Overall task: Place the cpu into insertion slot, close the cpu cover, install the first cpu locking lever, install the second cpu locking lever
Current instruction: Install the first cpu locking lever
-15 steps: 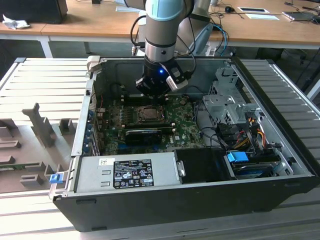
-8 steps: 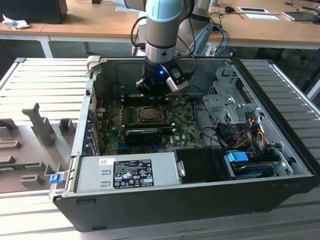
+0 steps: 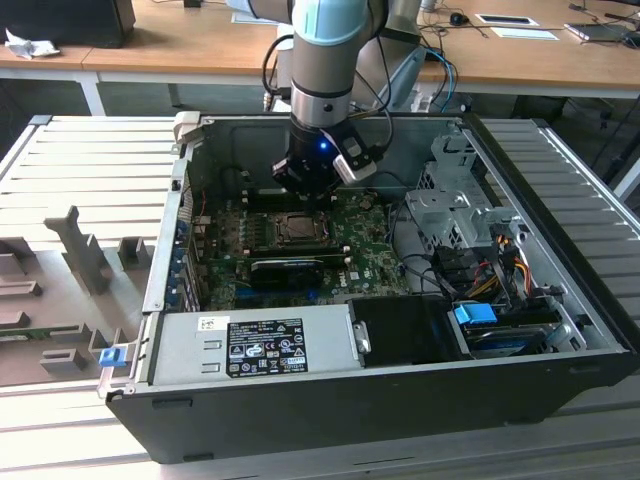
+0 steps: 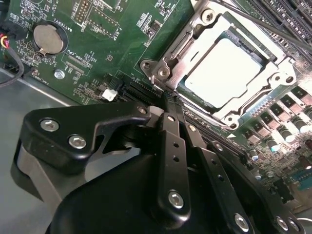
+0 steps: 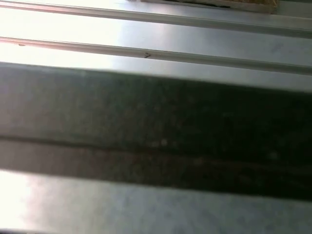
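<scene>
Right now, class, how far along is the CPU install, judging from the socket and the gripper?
Done: the cpu sits in the insertion slot, with the cpu cover closed over it. In hand: the gripper, its fingers together, works beside the socket's edge. Whether either locking lever is latched cannot be told.

Arm (image 3: 325, 60) vertical, wrist down, hand (image 4: 168, 105) with fingers pressed together.

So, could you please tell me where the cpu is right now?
The cpu sits in the insertion slot, framed by the cpu cover, on the green motherboard just beyond the gripper in the second wrist view.
</scene>
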Tool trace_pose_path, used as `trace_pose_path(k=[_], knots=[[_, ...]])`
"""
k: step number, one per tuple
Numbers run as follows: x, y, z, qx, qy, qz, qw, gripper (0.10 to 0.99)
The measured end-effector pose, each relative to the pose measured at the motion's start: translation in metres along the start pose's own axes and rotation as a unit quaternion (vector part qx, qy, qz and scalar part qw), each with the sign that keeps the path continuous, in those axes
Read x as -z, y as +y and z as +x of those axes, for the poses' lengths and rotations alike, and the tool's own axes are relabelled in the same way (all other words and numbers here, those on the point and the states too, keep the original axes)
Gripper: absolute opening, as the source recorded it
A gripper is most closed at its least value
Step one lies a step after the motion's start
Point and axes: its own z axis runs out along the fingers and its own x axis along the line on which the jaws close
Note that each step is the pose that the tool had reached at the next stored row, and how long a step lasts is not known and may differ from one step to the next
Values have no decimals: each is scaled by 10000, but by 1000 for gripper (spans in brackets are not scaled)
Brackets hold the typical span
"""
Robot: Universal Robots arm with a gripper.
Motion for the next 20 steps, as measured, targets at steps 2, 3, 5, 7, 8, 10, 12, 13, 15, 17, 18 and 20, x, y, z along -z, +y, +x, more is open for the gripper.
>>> trace_pose_path(k=[2, 3, 5, 7, 8, 10, 12, 13, 15, 17, 18, 20], knots=[[-6, -1, 1, 0, 2, 3, 10000, 106], [-8, -2, 1, 0, 3, 4, 10000, 106], [-12, -2, 1, 0, 3, 5, 10000, 106], [-15, -3, 1, -1, 3, 2, 10000, 106], [-15, -3, 1, -1, 3, 1, 10000, 106], [-16, -2, 1, -1, 3, -1, 10000, 106], [-7, -1, 1, 0, 1, -3, 10000, 106], [3, 0, 0, 0, 1, -1, 10000, 106], [50, 3, 1, 0, 2, -1, 10000, 106], [87, 6, 0, 0, 3, 1, 10000, 106], [93, 7, 0, 0, 3, 3, 10000, 106], [94, -3, 1, 0, 3, 2, 10000, 106]])
